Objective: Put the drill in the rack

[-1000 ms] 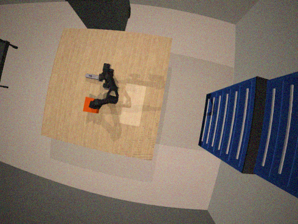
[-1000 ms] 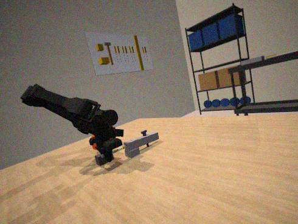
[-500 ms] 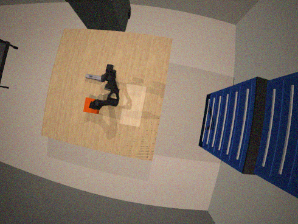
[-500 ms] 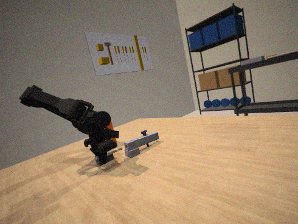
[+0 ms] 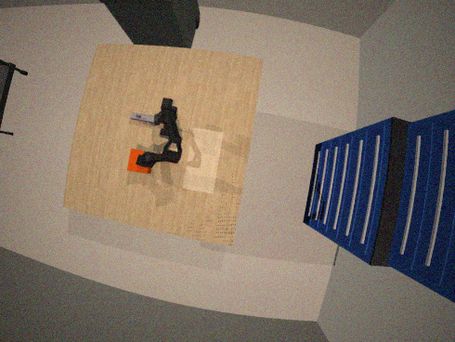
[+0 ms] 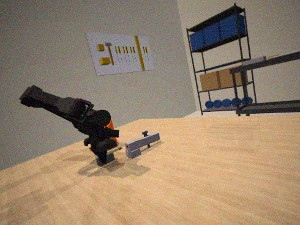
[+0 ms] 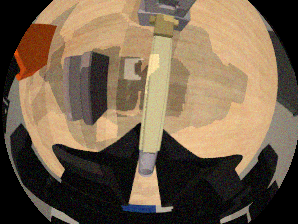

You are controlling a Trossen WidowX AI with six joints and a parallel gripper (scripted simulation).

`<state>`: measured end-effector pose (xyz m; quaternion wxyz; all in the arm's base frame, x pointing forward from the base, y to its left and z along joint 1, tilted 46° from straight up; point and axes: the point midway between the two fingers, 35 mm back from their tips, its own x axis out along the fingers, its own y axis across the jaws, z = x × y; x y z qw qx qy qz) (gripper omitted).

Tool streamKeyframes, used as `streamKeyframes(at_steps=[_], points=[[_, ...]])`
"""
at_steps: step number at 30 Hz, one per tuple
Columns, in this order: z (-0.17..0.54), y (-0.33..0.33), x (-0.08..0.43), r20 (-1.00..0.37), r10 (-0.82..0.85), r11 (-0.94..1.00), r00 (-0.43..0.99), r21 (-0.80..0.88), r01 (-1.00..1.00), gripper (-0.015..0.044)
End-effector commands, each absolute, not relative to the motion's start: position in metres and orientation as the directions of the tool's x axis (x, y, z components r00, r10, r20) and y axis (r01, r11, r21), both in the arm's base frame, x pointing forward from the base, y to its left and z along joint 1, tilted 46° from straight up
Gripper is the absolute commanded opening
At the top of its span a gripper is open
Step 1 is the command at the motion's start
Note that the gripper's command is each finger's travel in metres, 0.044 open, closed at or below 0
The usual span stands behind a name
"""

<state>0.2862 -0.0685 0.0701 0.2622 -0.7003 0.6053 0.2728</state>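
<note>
My gripper (image 7: 148, 127) (image 6: 105, 151) is shut on the drill, a long pale yellow rod (image 7: 157, 90) (image 6: 115, 150) with a grey end at the fingers and a brass-coloured far end. The drill points away from the fingers, towards the grey holder (image 7: 185, 19) (image 6: 142, 143) (image 5: 142, 117). In the exterior view a small gap shows between drill and holder; in the wrist view their ends overlap. The dark key (image 6: 145, 133) stands on top of the holder's long beam. A grey block (image 7: 76, 89) (image 6: 111, 157), apparently the rack, stands beside the drill, below the gripper.
An orange pad (image 5: 133, 165) (image 7: 39, 47) lies under the arm's base. The arm reaches across the wooden table (image 5: 111, 79) (image 6: 199, 171). A pale rectangle (image 5: 206, 160) shows on the table. A pegboard, shelves and a blue cabinet stand beyond the table.
</note>
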Motion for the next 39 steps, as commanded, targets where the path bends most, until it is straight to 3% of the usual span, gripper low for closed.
streamKeyframes(at_steps=[1, 39], points=[[0.072, -0.066, 0.286, -0.697, -0.707, -0.129, 0.121, -0.041, -0.991, 0.0], [0.08, -0.051, 0.279, -0.698, -0.706, -0.129, 0.121, -0.041, -0.991, 0.0]])
